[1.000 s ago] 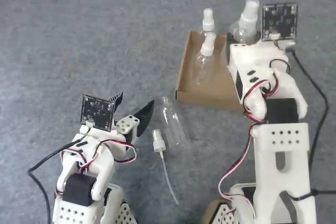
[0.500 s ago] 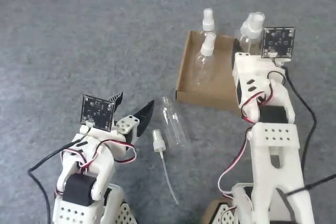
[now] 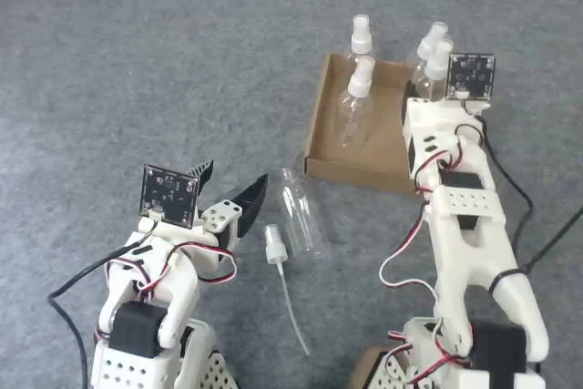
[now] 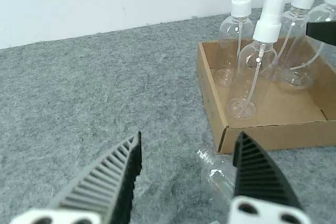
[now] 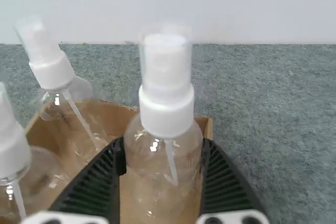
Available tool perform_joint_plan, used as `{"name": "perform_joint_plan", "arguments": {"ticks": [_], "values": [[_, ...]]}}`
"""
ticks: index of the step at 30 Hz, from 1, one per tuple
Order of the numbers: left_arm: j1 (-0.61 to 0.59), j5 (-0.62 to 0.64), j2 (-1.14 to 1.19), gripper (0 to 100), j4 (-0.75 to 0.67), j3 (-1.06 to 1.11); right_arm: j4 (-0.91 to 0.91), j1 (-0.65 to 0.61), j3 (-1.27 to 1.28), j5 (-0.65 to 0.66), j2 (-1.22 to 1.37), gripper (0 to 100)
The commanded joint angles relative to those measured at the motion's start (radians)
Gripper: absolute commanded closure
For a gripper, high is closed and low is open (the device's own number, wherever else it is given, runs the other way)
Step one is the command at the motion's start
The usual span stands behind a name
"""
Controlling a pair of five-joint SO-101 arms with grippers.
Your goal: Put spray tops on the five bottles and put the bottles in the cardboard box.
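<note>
- Looks like the put-in-box step: right claw (image 5: 161,148) closed around a clear plastic bottle with a white spray top (image 5: 164,129), at the right side of the flat brown cardboard box (image 3: 317,125), upper right of the high view.
- Cannot tell if that bottle's base touches the box floor yet.
- Next, most likely: let go softly and lift away without bumping the others.
- In the box: three more clear topped bottles (image 4: 260,72), upright and close together.
- Left claw (image 4: 190,137) spread wide, holding nothing, lower left.
- Near it on the grey desk (image 3: 137,70): one bare clear bottle lying on its side (image 3: 301,211), with a loose white spray top with a thin tube (image 3: 276,245) just beside it.
</note>
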Motion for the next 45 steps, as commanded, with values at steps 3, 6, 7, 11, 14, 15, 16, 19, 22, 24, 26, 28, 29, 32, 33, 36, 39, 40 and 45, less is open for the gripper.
{"name": "perform_joint_plan", "arguments": {"ticks": [3, 6, 7, 11, 14, 15, 16, 19, 22, 24, 26, 28, 29, 32, 33, 36, 39, 40, 45], "values": [[0.002, -0.006, -0.015, 74, -0.020, -0.004, -0.114, 0.010, 0.031, 0.011, 0.044, 99.2], [0.002, -0.006, -0.015, 74, -0.020, -0.004, -0.166, 0.015, 0.032, 0.011, 0.082, 99.2], [0.002, -0.006, -0.015, 74, -0.020, -0.004, -0.177, 0.012, 0.032, 0.012, 0.094, 99.2], [0.002, -0.006, -0.015, 74, -0.020, -0.004, -0.186, 0.008, 0.031, 0.009, 0.119, 99.2], [0.002, -0.006, -0.015, 74, -0.020, -0.004, -0.183, 0.008, 0.032, 0.011, 0.124, 99.2], [0.002, -0.006, -0.015, 74, -0.020, -0.004, -0.179, 0.008, 0.032, 0.012, 0.124, 99.1], [0.002, -0.006, -0.015, 74, -0.020, -0.004, -0.177, 0.008, 0.032, 0.012, 0.124, 99.0], [0.002, -0.006, -0.015, 74, -0.020, -0.004, -0.177, 0.007, 0.032, 0.012, 0.124, 98.8], [0.002, -0.006, -0.015, 74, -0.020, -0.004, -0.176, -0.013, 0.034, 0.014, 0.124, 97.2], [0.002, -0.006, -0.015, 74, -0.020, -0.004, -0.176, -0.031, 0.034, 0.014, 0.125, 92.5], [0.002, -0.006, -0.015, 74, -0.018, -0.004, -0.176, -0.044, 0.034, 0.014, 0.125, 86.8], [0.002, -0.006, -0.015, 74, -0.018, -0.004, -0.176, -0.045, 0.034, 0.014, 0.125, 82.2], [0.002, -0.006, -0.015, 74, -0.018, -0.004, -0.176, -0.045, 0.034, 0.014, 0.125, 80.4], [0.002, -0.006, -0.015, 74, -0.018, -0.004, -0.166, -0.039, 0.034, 0.014, 0.125, 78.6], [0.002, -0.006, -0.015, 74, -0.018, -0.004, -0.148, -0.039, 0.031, 0.014, 0.122, 78.4], [0.002, -0.006, -0.015, 74, -0.018, -0.004, -0.111, -0.045, 0.026, 0.014, 0.114, 78.3], [0.002, -0.006, -0.015, 74, -0.018, -0.004, -0.114, -0.045, 0.026, 0.014, 0.114, 78.3], [0.002, -0.006, -0.015, 74, -0.018, -0.004, -0.114, -0.045, 0.026, 0.014, 0.114, 78.3], [0.002, -0.006, -0.015, 74, -0.018, -0.004, -0.110, -0.042, 0.011, 0.014, 0.114, 78.2]]}}
